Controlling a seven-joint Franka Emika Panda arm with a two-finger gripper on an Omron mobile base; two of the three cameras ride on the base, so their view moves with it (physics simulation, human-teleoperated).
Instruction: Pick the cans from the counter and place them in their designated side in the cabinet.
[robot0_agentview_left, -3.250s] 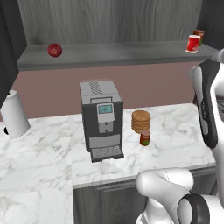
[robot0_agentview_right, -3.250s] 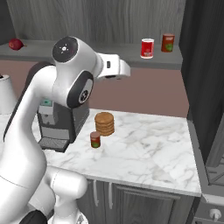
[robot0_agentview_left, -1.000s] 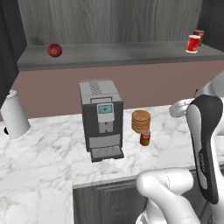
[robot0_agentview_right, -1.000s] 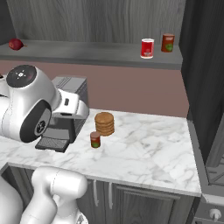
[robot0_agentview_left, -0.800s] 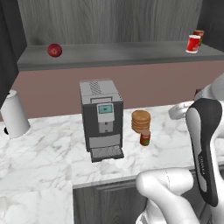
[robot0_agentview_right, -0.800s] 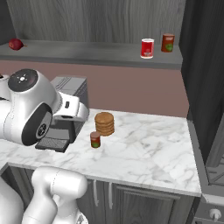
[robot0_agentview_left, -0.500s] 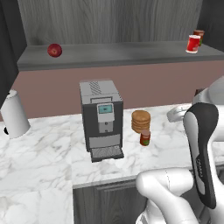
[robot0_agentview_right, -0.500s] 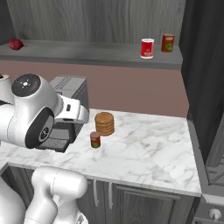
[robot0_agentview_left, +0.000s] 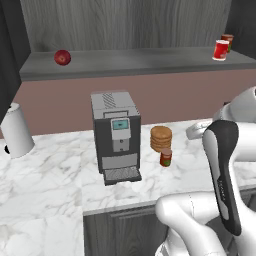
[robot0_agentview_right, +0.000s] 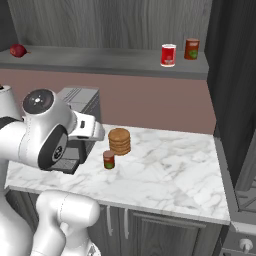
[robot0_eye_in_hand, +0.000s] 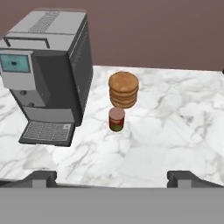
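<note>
Jaws wide open, gripper (robot0_eye_in_hand: 112, 177) faces small red-brown green-labelled can (robot0_eye_in_hand: 116, 119) beside tan disc stack (robot0_eye_in_hand: 124, 89); it should centre low, clear of the stack.

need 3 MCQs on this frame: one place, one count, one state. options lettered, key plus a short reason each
1. Where is the can on the counter?
A. in front of the stack of discs
B. on top of the coffee machine
C. beside the paper towel roll

2. How many cans stand on the cabinet shelf?
A. none
B. two
C. four

3. What state is the hand in?
A. shut on a can
B. open, holding nothing
C. shut on the red ball

Key: 1 A, it stands just before the discs; 2 B, a bright red can and a darker can; 3 B, fingertips stand wide apart with nothing between.
</note>
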